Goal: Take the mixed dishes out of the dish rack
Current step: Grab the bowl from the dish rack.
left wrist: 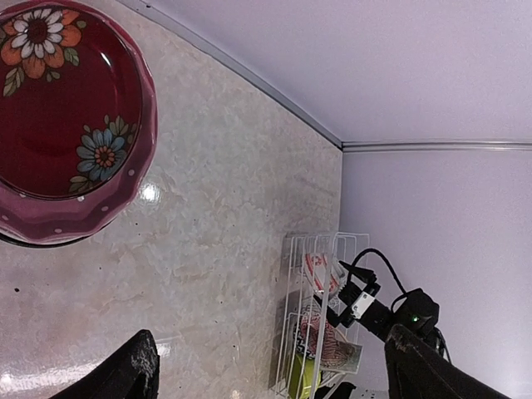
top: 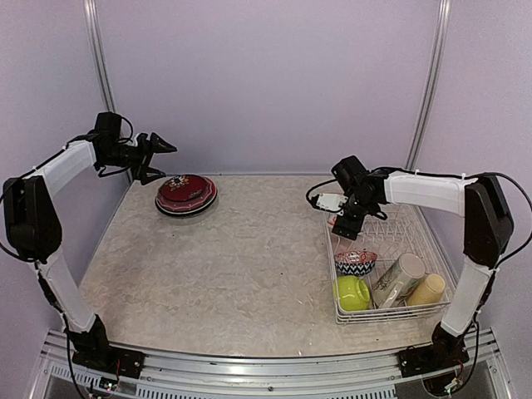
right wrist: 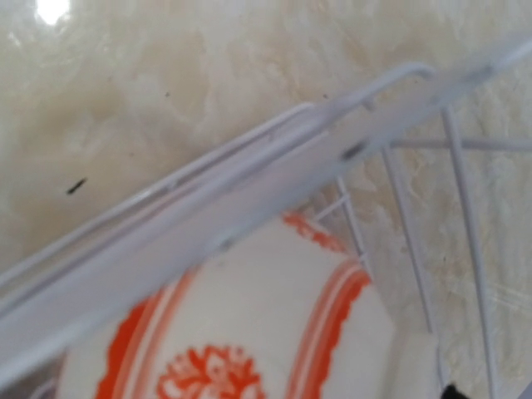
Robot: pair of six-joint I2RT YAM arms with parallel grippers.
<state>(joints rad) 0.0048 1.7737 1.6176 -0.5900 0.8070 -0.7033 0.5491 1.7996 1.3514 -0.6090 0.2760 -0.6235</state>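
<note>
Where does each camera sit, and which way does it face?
Top: above and behind the arm bases, looking down on the table; both arms show, right gripper over the rack.
Left wrist: high over the table's far left, looking past the red plates toward the right arm; its fingertips at the bottom.
Right wrist: close above the rack rim, looking down at an orange-patterned dish; hardly any of the robot shows.
Shared: top and left wrist both show plates, rack, right arm.
</note>
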